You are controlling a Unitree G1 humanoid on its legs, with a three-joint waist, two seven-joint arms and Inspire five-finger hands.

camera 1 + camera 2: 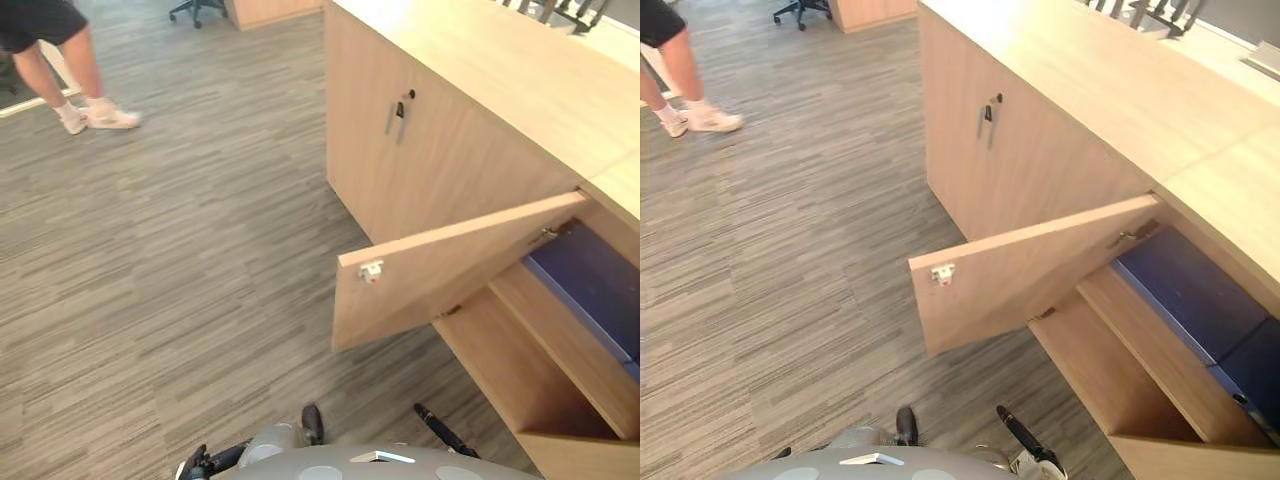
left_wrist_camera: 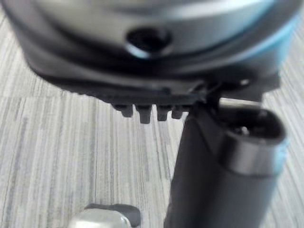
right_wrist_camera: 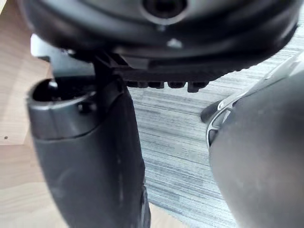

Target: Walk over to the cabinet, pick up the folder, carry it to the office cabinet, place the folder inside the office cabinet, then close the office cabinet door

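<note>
A dark blue folder [image 1: 590, 285] lies flat on the upper shelf inside the light wood office cabinet [image 1: 470, 150] at my right. The cabinet door [image 1: 450, 265] stands swung out toward the floor side, with a small white latch [image 1: 371, 270] on its edge. My left hand [image 2: 223, 175] hangs low beside me over the carpet, fingers straight and holding nothing. The right hand [image 3: 90, 161] hangs the same way near the cabinet's base, also with nothing in it; it shows too at the lower edge of the right eye view [image 1: 1025, 445].
The neighbouring cabinet door [image 1: 400, 112] is closed, with a key in its lock. A person's legs in white shoes [image 1: 95, 115] stand on the grey striped carpet at far left. An office chair base [image 1: 195, 10] is at the back.
</note>
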